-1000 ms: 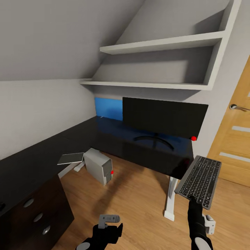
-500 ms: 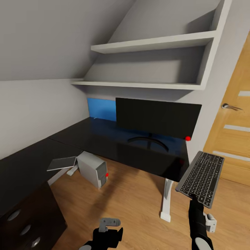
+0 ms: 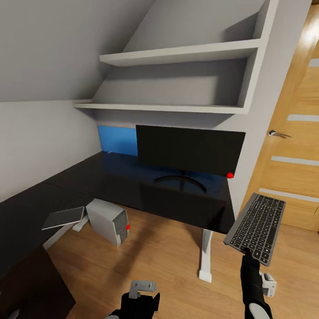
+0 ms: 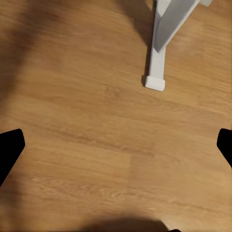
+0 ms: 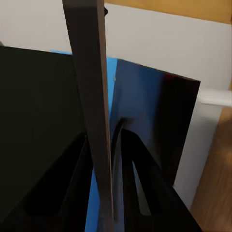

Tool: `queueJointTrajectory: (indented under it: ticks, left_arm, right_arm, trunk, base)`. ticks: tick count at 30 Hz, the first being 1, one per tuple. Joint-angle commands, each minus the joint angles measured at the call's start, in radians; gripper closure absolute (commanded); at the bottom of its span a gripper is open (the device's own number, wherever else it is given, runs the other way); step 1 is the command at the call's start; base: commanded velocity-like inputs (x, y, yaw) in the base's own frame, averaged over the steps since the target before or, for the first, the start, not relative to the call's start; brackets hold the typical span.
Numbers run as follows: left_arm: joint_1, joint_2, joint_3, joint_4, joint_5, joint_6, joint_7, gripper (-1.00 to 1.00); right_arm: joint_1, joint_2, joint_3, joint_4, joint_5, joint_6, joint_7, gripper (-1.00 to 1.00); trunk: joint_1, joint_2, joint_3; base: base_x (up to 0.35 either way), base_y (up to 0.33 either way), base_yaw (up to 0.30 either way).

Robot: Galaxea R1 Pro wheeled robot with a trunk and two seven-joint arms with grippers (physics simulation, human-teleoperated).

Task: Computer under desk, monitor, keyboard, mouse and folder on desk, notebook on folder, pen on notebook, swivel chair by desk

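right jaws (image 3: pixel 249 253) clamping keyboard (image 3: pixel 257 227) off desk (image 3: pixel 133 186) end, monitor (image 3: pixel 189 149) on desk

Attic-type room — sloped grey ceiling (image 3: pixel 57 44) descends toward the left wall (image 3: pixel 40 141), pale grey. Two white shelves (image 3: pixel 177 55) built into a recess under the slope, upper shorter than lower. Blue wall panel (image 3: pixel 116 140) fixed beneath the lower shelf. Light wooden door (image 3: pixel 292 146) at right — pale horizontal inserts, metal lever handle (image 3: pixel 278 134). Floor (image 3: pixel 159 261): warm wood planks, soft shadows across them. Lighting even, diffuse.
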Motion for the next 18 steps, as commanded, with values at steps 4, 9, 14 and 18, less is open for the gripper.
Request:
queueJointTrajectory:
  ticks: [4,9,14,18]
  left_arm:
    - [-0.001,0.001,-0.003,-0.001,0.011,0.001,0.009,-1.00]
    - [-0.001,0.000,-0.003,-0.001,0.012,0.004,0.009,-1.00]
    - [-0.001,0.000,-0.003,0.000,0.012,0.004,0.009,-1.00]
    - [-0.001,0.000,-0.003,0.003,0.012,0.005,0.009,-1.00]
  right_arm:
    - [-0.001,-0.001,0.001,0.000,-0.011,0.002,0.012,1.00]
    - [-0.001,0.000,0.009,-0.001,-0.009,0.002,0.015,1.00]
    - [-0.001,0.000,0.008,-0.001,-0.011,0.006,0.012,1.00]
    - [-0.001,0.000,0.010,0.001,-0.013,0.008,0.010,1.00]
  trunk:
    - [0.000,-0.001,-0.001]
    - [0.000,-0.001,-0.001]
    - [0.000,-0.001,-0.001]
    - [0.000,-0.001,-0.001]
  base:
    - [0.208,0.161,-0.009]
    - [0.043,0.039,-0.001]
    - [0.182,0.000,0.000]
    - [0.033,0.000,0.000]
